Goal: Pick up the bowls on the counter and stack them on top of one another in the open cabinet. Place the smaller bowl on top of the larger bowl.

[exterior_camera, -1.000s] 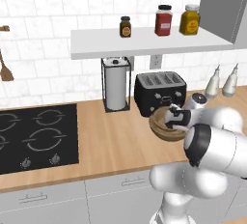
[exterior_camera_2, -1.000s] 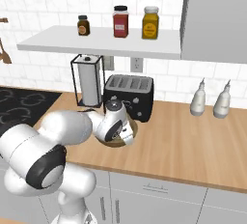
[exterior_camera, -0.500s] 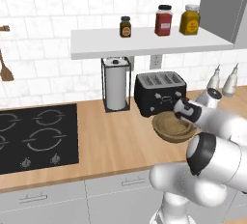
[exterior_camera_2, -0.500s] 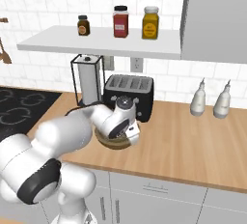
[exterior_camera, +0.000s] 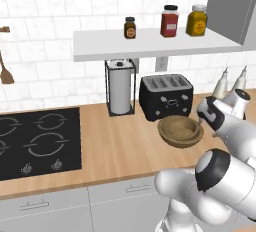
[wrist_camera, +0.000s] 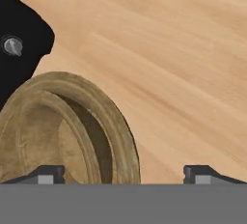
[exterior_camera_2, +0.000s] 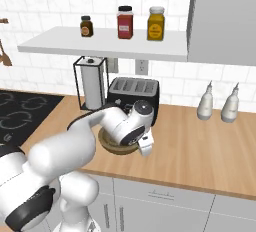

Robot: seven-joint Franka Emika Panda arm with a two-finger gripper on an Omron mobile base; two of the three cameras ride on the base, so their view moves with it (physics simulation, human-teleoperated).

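Left base view: the nested bowls point(exterior_camera: 181, 131) sit on the counter point(exterior_camera: 115, 146) before the toaster point(exterior_camera: 165, 96), not on the open cabinet point(exterior_camera: 150, 43). Hand view: the claw point(wrist_camera: 124, 174) is spread wide, empty; straddle the larger bowl point(wrist_camera: 118, 126) rim before closing.

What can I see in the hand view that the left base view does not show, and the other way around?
Hand view: close up, the smaller bowl sits nested inside the larger bowl, with the hand's two fingertips wide apart, one over the bowls and one over bare counter.

Left base view: the wall shelf with three jars, the paper towel holder, the hob and two bottles.

Both: the wooden bowls on the light-wood counter, beside the black toaster.
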